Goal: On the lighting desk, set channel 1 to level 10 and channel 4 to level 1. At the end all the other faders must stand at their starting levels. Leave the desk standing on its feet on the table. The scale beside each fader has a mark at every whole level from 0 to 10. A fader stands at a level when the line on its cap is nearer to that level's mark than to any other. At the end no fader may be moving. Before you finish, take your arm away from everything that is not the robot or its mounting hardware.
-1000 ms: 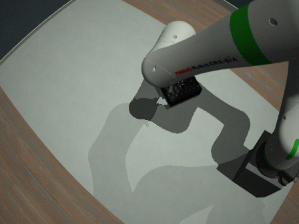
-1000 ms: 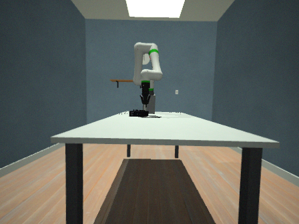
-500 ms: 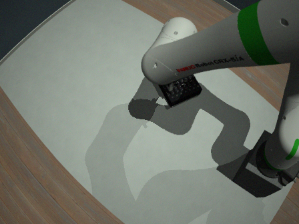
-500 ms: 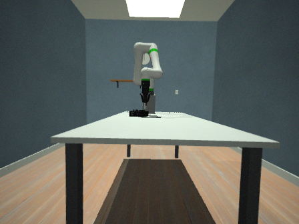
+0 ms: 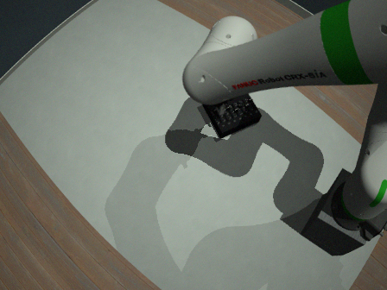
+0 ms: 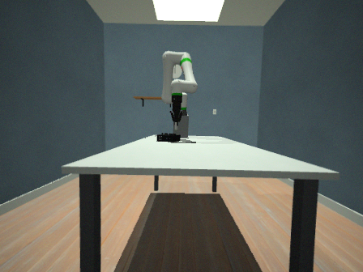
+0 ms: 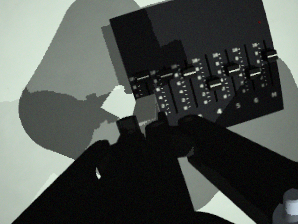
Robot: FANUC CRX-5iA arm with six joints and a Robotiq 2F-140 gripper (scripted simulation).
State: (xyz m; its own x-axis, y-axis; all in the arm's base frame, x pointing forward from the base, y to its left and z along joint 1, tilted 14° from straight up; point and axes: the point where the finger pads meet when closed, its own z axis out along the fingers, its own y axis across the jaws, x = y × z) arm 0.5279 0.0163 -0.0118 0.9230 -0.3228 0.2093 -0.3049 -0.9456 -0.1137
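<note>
One claw [image 7: 143,124], fingers fully closed, nothing gripped, tips at the near edge of the lighting desk [image 7: 200,56] by its leftmost fader [image 7: 141,83]. Desk sits flat on the pale surface [image 5: 108,86], partly hidden under the white arm [image 5: 268,60] in the top view.

A flat black rectangular lighting desk [image 7: 200,36] lay tilted in the frame on the pale grey surface [image 7: 40,16], its row of slider faders [image 7: 200,83] running left to right at staggered heights. The dark gripper [image 7: 143,124] filled the near part of the view, fingers shut together, tips at the desk's near-left edge beside the leftmost fader.
</note>
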